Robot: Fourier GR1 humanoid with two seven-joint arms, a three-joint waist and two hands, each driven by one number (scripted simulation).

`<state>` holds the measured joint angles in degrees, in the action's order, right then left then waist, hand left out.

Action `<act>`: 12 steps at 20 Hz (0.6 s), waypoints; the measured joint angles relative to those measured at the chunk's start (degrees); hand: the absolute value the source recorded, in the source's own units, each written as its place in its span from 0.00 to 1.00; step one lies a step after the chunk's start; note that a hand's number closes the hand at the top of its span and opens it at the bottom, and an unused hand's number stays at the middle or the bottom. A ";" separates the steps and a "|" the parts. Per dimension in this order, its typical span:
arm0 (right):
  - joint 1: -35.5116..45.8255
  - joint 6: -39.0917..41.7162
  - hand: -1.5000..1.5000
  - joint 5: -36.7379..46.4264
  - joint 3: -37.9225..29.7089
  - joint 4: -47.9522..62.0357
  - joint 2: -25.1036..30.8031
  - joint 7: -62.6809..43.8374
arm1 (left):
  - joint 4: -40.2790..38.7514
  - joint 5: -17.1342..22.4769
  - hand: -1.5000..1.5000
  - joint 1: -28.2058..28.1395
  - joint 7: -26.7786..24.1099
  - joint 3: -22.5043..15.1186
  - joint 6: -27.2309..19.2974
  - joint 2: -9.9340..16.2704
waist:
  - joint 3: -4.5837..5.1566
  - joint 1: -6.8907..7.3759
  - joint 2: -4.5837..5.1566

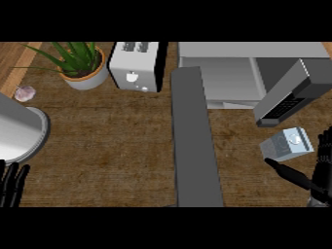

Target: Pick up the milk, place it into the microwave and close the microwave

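Note:
The milk is a small grey carton lying on the wooden counter at the right, just below the microwave. The microwave stands at the back right with its cavity showing, and its door swings out toward me as a long dark grey slab down the middle. My right hand is open beside the carton, fingers up on its right and thumb stretched out below it, not touching it. At the lower left edge my left hand rests open with fingers up.
A white toaster stands left of the microwave, and a potted plant is further left. A large grey cylinder fills the left edge, with a small pale object behind it. A dark grey box leans at the microwave's right.

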<state>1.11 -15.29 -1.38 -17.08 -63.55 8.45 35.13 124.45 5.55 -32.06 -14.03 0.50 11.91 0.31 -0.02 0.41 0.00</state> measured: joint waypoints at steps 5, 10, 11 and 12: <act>2.60 2.14 0.00 -1.23 -1.70 7.32 1.97 3.24 | -1.11 -0.28 0.00 0.61 -0.62 -0.21 -1.21 0.16 | -0.01 -0.03 0.00; 6.29 5.47 0.00 -2.02 -2.56 16.71 3.78 7.24 | -1.84 0.72 0.00 0.99 -1.01 1.61 0.16 0.75 | 0.00 0.05 0.02; 6.24 5.96 0.00 -2.16 -2.41 17.61 3.45 7.92 | -2.20 1.36 0.00 1.77 -0.59 2.50 0.42 1.21 | 0.00 0.01 0.02; 6.97 6.97 0.00 -2.51 -2.70 19.59 3.85 8.84 | -2.67 1.62 0.00 1.81 -1.10 3.03 0.85 1.32 | -0.01 0.04 0.03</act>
<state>8.08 -8.32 -3.89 -19.78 -43.97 12.30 43.97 121.79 7.18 -30.25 -15.13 3.53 12.75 1.64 -0.03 0.45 0.03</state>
